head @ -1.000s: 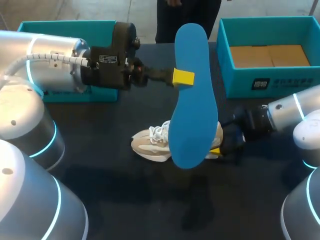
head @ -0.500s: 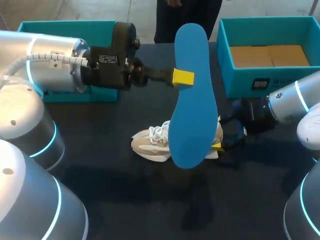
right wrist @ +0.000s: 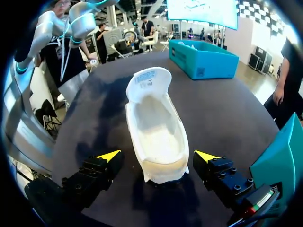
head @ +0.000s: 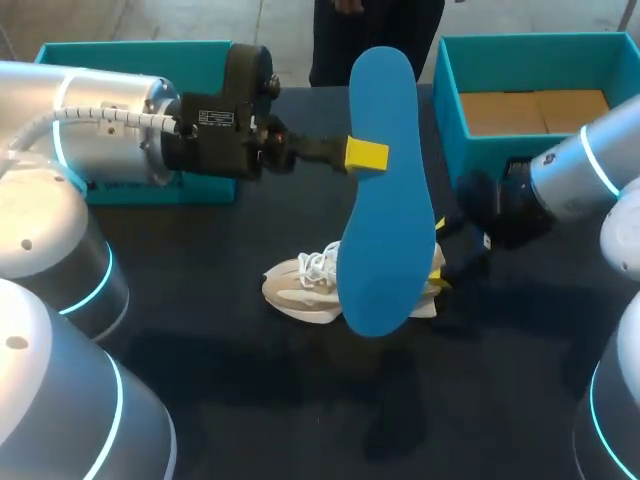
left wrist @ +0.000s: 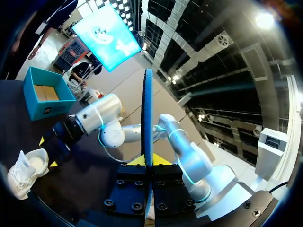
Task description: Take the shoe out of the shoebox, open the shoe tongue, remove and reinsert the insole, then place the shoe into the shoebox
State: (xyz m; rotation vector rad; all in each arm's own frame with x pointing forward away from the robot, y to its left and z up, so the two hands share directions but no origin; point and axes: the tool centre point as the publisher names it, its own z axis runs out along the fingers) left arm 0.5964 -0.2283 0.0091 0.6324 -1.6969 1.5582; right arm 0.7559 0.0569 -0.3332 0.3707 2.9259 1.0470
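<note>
Blue insole (head: 385, 200), a thin flat sheet shaped like a foot, hangs upright above the dark tabletop (head: 300, 400). The left claw (head: 366, 155) pinches it at one long edge, its fingers closed on both faces. It probably weighs almost nothing but bends easily, so a hold near its middle should stop it drooping when it is fed back in. Below it lies the white lace-up shoe (head: 300, 285), likely soft-sided and firmer at the heel. The right claw (right wrist: 157, 156) stands wide apart on either side of that heel, gripping nothing. The teal cardboard shoebox (head: 560, 165) sits near the right arm.
</note>
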